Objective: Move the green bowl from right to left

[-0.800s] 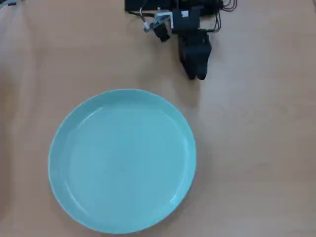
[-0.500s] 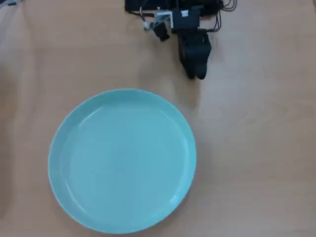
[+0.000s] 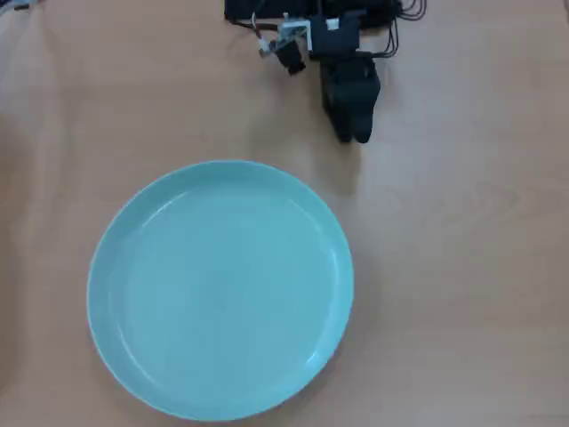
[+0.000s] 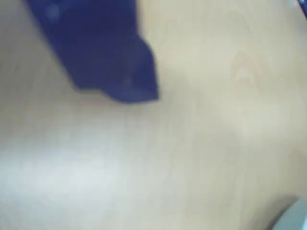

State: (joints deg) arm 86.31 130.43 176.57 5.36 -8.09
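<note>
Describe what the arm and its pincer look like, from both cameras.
In the overhead view the arm is black, blocky plastic, with a small white bracket and thin black cables at the top edge. Its pincer is matte black and tapers to rounded tips. In the blurred wrist view the pincer shows as one dark, bluish wedge above the pale wooden table. No markings are legible.

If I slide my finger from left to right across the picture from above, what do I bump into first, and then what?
First the green bowl, then the robot's black hand up near the top edge. Under both is just the wooden table.
</note>
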